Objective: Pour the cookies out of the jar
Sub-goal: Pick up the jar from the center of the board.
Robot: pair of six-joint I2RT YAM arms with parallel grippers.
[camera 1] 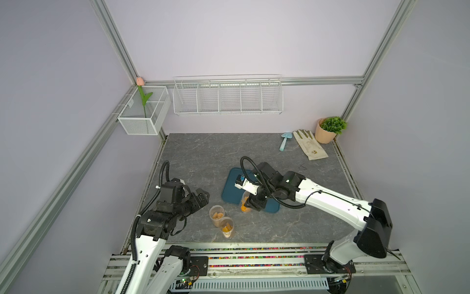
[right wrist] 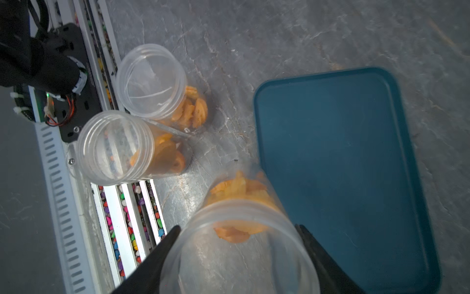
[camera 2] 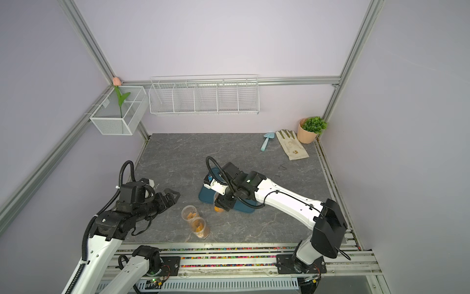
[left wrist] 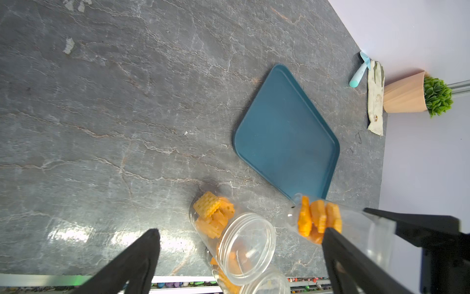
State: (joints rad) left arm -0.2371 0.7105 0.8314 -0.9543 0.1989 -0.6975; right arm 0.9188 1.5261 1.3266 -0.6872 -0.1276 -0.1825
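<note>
A clear jar [camera 1: 245,201] [camera 2: 217,202] [right wrist: 239,254] with orange cookies [camera 1: 245,208] [right wrist: 239,188] at its bottom is gripped by my right gripper [camera 1: 249,205] [camera 2: 220,205] [right wrist: 237,227]. The jaws press on both sides near the jar's open mouth, over the middle of the near edge of the blue tray [camera 1: 231,188] [right wrist: 338,152]. Two more open jars [camera 1: 216,215] [camera 1: 227,226] holding cookies [left wrist: 211,213] stand together on the table, left of the held one. My left gripper [camera 1: 203,197] [camera 2: 174,196] [left wrist: 241,231] hovers open left of them, holding nothing.
A light blue trowel [camera 1: 284,141], a glove [camera 1: 309,145] and a potted plant [camera 1: 329,129] lie at the back right corner. Wire baskets [camera 1: 227,95] hang on the back wall. A rail with coloured pebbles [camera 1: 254,248] runs along the front edge.
</note>
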